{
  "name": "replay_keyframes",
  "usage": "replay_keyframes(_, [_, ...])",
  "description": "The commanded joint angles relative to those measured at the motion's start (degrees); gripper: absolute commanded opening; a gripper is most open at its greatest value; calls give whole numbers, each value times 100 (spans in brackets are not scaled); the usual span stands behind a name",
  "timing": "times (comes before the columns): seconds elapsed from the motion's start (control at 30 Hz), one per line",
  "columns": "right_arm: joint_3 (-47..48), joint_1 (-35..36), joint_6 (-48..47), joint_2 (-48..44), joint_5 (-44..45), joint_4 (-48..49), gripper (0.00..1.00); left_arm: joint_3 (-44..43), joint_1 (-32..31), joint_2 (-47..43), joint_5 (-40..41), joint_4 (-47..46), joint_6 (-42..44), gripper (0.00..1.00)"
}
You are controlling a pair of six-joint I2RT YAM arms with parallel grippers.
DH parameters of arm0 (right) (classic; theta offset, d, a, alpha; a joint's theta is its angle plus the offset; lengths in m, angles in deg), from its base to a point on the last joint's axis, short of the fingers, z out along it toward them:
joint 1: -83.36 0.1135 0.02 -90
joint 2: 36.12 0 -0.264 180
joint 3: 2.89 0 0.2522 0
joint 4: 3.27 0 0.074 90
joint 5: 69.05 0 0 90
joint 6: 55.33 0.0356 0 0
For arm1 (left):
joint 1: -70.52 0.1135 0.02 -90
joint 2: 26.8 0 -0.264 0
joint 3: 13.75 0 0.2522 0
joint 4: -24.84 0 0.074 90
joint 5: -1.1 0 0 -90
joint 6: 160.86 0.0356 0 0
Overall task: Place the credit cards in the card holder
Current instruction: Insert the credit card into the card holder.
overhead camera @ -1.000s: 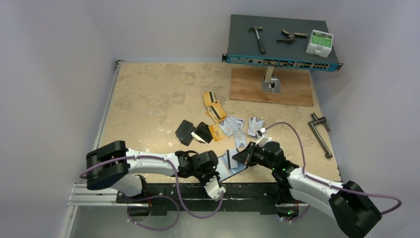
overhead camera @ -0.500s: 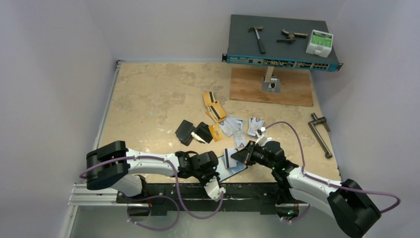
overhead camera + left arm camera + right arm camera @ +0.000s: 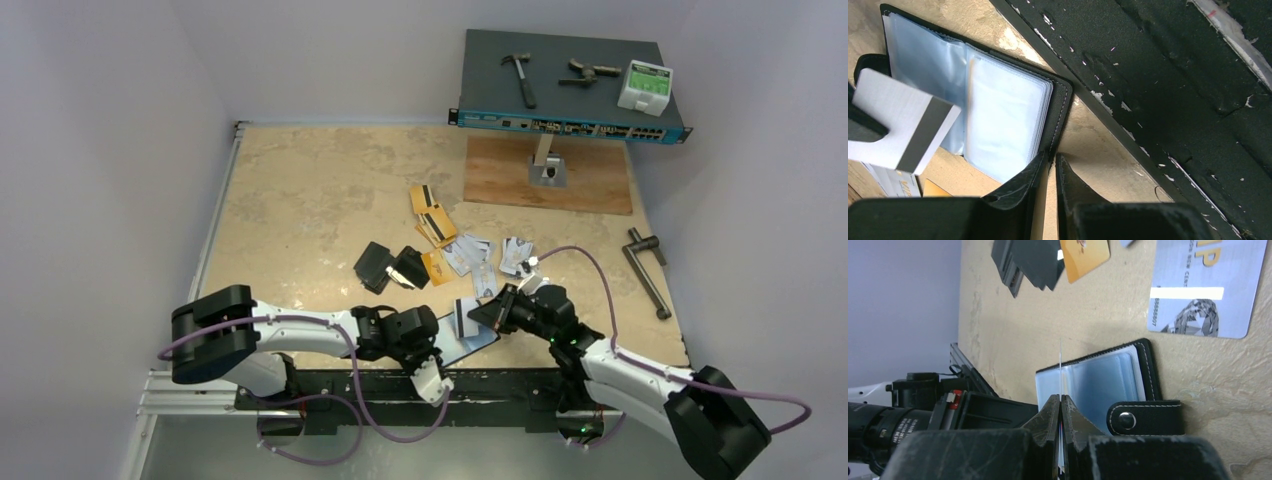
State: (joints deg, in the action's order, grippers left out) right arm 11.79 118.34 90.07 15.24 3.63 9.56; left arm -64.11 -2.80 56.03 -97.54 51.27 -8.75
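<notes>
1. Right gripper (image 3: 1061, 401): jaws clamped on one silver-white card (image 3: 903, 125) with a grey stripe. The card is held tilted just above the open card holder (image 3: 1060, 105).
2. Left gripper (image 3: 1050, 157): jaws almost together, with nothing in the narrow slit between them. One fingertip sits at the holder's near corner; contact cannot be confirmed.
3. Change over the last second: the right gripper has edged slightly upward and the holder has not shifted. Judgement: insertion is still in its approach phase.
4. Card holder: lies at the near edge of the table (image 3: 300, 200), between the grippers, snap tab (image 3: 1145, 417) toward the right gripper. Its clear sleeves (image 3: 1003, 125) show no card.
5. Remaining credit cards (image 3: 470, 255) lie loose farther out, beside two more black holders (image 3: 388, 266) whose contents cannot be told.
</notes>
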Motion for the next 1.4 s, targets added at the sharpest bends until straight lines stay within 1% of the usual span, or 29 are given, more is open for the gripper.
replay_keyframes(0.0, [-569,19,40,-491,326,-135,0,287,-16,-9,117,448,-76,11])
replay_keyframes(0.1, [-572,29,27,-397,254,-48,0,323,-16,-31,130,446,-67,10])
replay_keyframes(0.3, [-408,202,-52,522,244,355,0,286,-16,-12,148,419,-40,10])
replay_keyframes(0.37, [-405,235,-43,566,297,370,0,285,-16,-16,159,446,-45,10])
replay_keyframes(0.53, [-403,370,-28,335,426,213,0,287,-16,-30,219,413,-87,10])
replay_keyframes(0.73, [-290,466,-87,792,393,387,0,153,-16,-51,394,308,-254,9])
replay_keyframes(0.93, [-280,612,-25,1353,340,928,0,17,-16,-133,585,169,-612,8])
replay_keyframes(1.07, [-239,642,-15,1481,332,1043,0,-55,-16,-126,585,192,-726,8])
replay_keyframes(1.13, [-224,645,-9,1436,347,991,0,-71,-11,-129,592,189,-745,7])
replay_keyframes(1.2, [-187,650,-26,1149,389,748,0,-100,-16,-126,613,172,-807,7])
replay_keyframes(1.3, [-201,642,51,246,583,42,0,-71,-16,-124,586,145,-847,4])
replay_keyframes(1.37, [-279,649,115,-437,865,-447,0,-35,-16,-126,562,162,-832,3])
